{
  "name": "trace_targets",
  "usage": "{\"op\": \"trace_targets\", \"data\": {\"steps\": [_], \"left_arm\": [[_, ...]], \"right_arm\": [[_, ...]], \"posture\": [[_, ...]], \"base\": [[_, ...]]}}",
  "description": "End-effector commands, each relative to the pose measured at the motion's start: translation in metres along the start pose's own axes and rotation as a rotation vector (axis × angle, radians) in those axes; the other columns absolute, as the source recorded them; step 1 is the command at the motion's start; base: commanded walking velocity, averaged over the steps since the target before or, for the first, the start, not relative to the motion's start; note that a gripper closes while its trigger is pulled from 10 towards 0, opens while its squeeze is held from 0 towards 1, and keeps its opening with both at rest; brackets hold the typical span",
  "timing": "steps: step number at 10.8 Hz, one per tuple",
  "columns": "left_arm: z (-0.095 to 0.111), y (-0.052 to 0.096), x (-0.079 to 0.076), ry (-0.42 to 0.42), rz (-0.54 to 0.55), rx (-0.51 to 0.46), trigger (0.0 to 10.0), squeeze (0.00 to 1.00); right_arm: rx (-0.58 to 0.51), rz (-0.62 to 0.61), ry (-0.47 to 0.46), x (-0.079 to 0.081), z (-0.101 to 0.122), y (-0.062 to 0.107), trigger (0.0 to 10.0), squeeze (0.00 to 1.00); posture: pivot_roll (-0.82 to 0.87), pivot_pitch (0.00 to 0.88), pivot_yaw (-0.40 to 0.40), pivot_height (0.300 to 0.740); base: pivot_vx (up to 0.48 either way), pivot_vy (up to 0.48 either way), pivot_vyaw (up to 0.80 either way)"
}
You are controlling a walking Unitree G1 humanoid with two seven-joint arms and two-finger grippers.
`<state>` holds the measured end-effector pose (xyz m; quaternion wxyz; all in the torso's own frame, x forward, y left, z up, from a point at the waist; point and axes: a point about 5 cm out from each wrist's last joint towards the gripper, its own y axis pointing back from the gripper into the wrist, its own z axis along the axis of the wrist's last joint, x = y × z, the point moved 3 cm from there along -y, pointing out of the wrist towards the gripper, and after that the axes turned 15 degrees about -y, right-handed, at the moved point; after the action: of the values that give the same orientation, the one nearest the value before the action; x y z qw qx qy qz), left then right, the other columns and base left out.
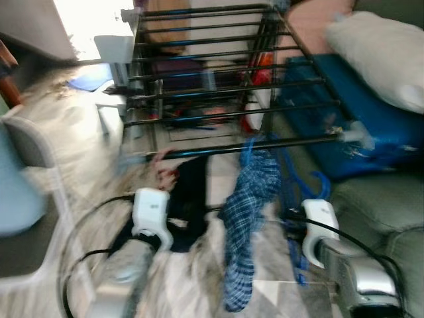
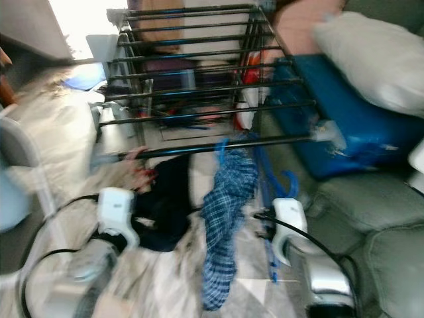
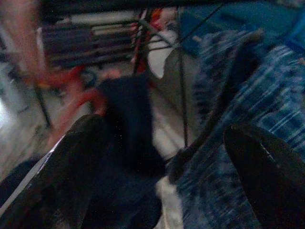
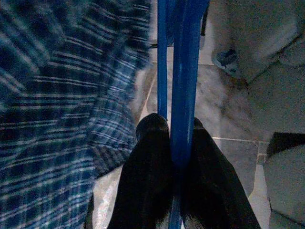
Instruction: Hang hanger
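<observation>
The right gripper [image 4: 177, 143] was clamped on the blue hanger [image 4: 183, 71], at five o'clock below the drying rack [image 1: 225, 86]; left gripper [image 3: 157, 157] spread open; blur suggested the hook might miss or snag the plaid shirt [image 1: 248, 218].

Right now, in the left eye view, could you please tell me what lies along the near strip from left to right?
left arm → dark garment → blue plaid shirt → blue hanger → right arm → grey-green sofa.

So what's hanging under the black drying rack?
Under the drying rack hang a blue checked shirt and a dark garment. The right gripper clamps a blue hanger. Blur hides what lies further under.
</observation>
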<state>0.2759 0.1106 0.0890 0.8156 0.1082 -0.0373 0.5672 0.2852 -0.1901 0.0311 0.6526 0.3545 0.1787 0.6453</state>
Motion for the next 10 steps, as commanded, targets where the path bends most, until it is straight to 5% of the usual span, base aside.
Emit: {"op": "trace_targets", "data": {"steps": [1,7,10], "left_arm": [[0.005,-0.001,-0.005,0.004,-0.021,-0.017,10.0,0.00],[0.004,-0.002,-0.006,0.005,-0.025,-0.007,10.0,0.00],[0.004,-0.002,-0.005,0.001,-0.030,-0.005,10.0,0.00]], "right_arm": [[-0.008,-0.015,-0.004,-0.006,0.003,0.002,10.0,0.00],[-0.005,0.029,0.049,0.001,0.011,0.000,10.0,0.00],[-0.065,0.068,0.101,0.009,0.051,-0.008,10.0,0.00]], "posture": [[-0.12,0.017,0.020,0.740],[-0.12,0.015,0.026,0.740],[-0.11,0.016,0.031,0.740]], "base": [[0.300,0.000,0.00],[0.090,0.000,0.00],[0.000,0.000,0.00]]}}
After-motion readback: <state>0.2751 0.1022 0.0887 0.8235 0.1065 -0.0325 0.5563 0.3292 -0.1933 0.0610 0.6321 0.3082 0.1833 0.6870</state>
